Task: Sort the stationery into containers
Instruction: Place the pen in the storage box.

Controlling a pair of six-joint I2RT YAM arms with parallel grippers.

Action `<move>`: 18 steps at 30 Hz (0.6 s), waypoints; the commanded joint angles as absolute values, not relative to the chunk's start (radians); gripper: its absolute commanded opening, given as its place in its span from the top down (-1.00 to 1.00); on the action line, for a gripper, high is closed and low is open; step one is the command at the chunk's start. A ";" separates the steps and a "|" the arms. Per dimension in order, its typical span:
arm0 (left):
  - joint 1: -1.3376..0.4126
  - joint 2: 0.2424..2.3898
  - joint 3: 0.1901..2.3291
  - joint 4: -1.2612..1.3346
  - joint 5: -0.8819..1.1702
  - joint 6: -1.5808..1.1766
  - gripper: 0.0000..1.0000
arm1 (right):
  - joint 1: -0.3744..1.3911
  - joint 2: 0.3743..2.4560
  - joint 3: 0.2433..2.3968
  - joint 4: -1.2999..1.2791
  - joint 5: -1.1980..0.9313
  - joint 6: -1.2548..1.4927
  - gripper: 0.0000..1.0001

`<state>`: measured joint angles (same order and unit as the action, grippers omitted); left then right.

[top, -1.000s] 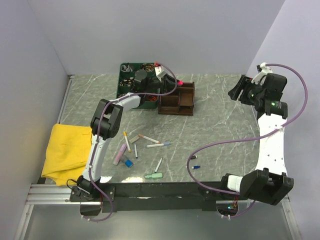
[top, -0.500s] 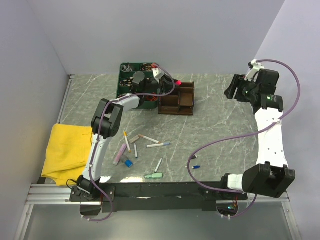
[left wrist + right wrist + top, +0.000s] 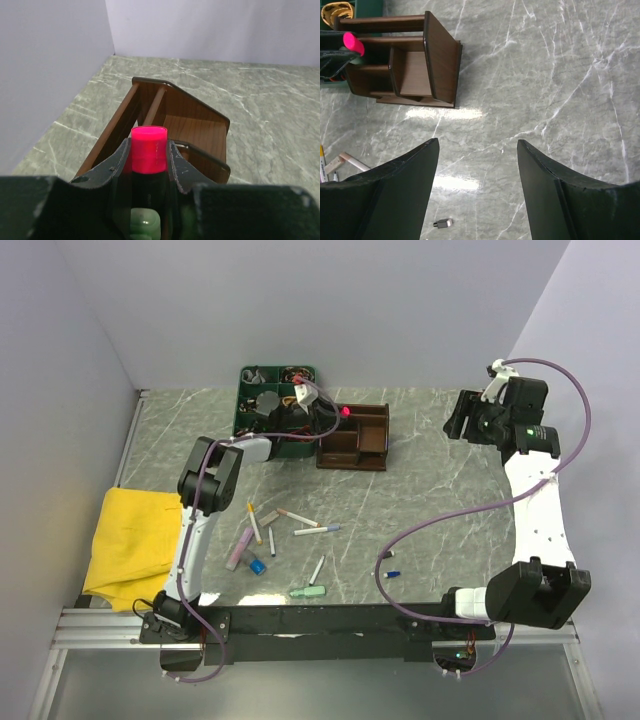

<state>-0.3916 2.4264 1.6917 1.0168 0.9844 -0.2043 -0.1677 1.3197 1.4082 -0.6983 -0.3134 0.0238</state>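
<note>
The pink-and-black marker [image 3: 148, 151] sits between the fingers of my left gripper [image 3: 148, 145], which is shut on it. Its pink end [image 3: 343, 412] pokes out over the left end of the dark brown wooden organiser [image 3: 360, 438], whose compartments [image 3: 192, 125] lie just ahead. My right gripper [image 3: 466, 420] hovers open and empty over bare table to the organiser's right [image 3: 477, 145]. Several pens and highlighters [image 3: 268, 527], a blue cap [image 3: 258, 566] and a mint eraser [image 3: 308, 591] lie loose near the front.
A green compartment tray [image 3: 250, 400] stands just left of the organiser, behind my left wrist. A yellow cloth [image 3: 130, 540] covers the left edge. Small bits [image 3: 391, 572] lie front right, with a purple cable [image 3: 440, 528] looping above them. Walls close in the back and sides.
My left gripper has turned and drawn the marker's pink end slightly left and nearer, to the organiser's left end. The right gripper has shifted back and left a little, staying open.
</note>
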 commanded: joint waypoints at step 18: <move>-0.364 2.003 1.484 0.898 1.016 -0.169 0.00 | -0.140 1.345 1.447 -0.629 -0.393 0.054 -0.46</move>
<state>-0.3576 2.2402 1.5528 0.9699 1.0004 -0.1993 -0.1463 1.3304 1.4082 -0.6876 -0.3355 0.0326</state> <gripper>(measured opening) 0.492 0.728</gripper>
